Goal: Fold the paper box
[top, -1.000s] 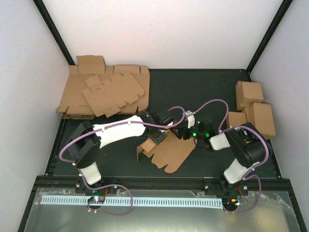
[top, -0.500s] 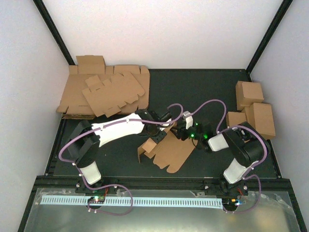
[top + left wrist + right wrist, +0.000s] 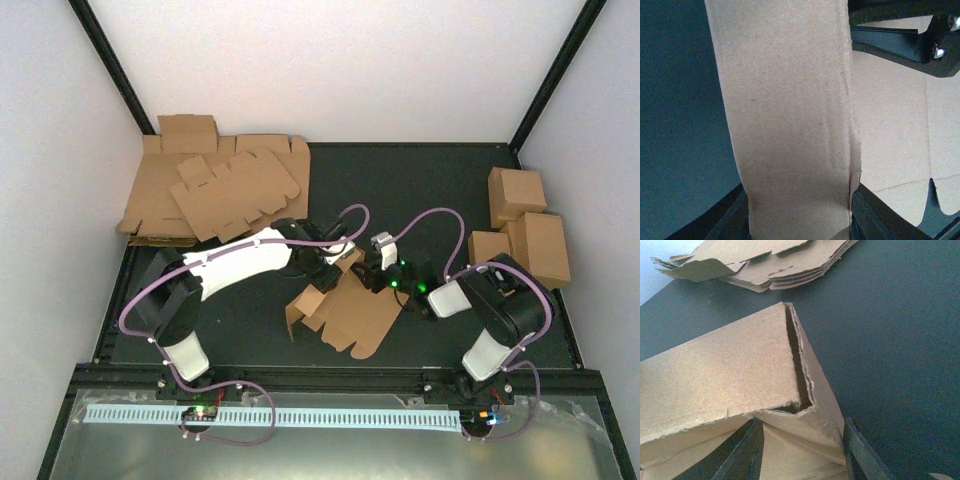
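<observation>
Just closed right pincer [image 3: 800, 452] onto paper box [image 3: 355, 315] wall, left pincer [image 3: 799, 217] pinching it too; probably ready for creasing.

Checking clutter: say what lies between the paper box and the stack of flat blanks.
Bare table in the right wrist view; the top view shows the left arm stretched above it.

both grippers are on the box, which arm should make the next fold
Right, probably. The left gripper is clamped on an upright flap of the paper box, so it serves best as the anchor. The right gripper straddles the doubled-over corner, well placed to press that fold home.
</observation>
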Motion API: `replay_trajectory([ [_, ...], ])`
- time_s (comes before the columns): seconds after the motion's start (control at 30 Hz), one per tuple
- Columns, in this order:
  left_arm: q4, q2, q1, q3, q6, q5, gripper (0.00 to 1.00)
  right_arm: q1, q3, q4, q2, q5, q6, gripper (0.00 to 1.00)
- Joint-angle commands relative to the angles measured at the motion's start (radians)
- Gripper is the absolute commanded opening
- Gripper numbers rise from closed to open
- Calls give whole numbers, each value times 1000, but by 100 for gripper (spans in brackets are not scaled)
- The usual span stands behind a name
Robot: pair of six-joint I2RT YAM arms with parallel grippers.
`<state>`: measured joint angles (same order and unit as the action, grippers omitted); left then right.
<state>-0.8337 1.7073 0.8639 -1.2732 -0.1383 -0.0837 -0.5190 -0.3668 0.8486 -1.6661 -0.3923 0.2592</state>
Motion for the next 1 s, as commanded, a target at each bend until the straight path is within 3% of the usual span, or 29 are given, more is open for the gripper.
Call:
replay_trajectory([
  [0.0,22,-35,0,-21,20,-207,43,-23,-15,93,8,82,-8,45],
  [0.13,24,-43,-15,-17,19,-225,43,-22,-9,137,-6,111,14,37],
  [0.43,26,-50,-23,-5,16,-242,43,-22,-18,179,-44,145,66,34],
  [0.57,28,-46,-24,-5,19,-250,43,-23,11,242,-33,129,50,53],
  [0.67,28,-38,-26,-5,19,-258,43,-23,47,358,-45,97,54,57],
  [0.97,25,-38,-29,2,23,-262,43,-23,26,395,-78,36,63,38],
])
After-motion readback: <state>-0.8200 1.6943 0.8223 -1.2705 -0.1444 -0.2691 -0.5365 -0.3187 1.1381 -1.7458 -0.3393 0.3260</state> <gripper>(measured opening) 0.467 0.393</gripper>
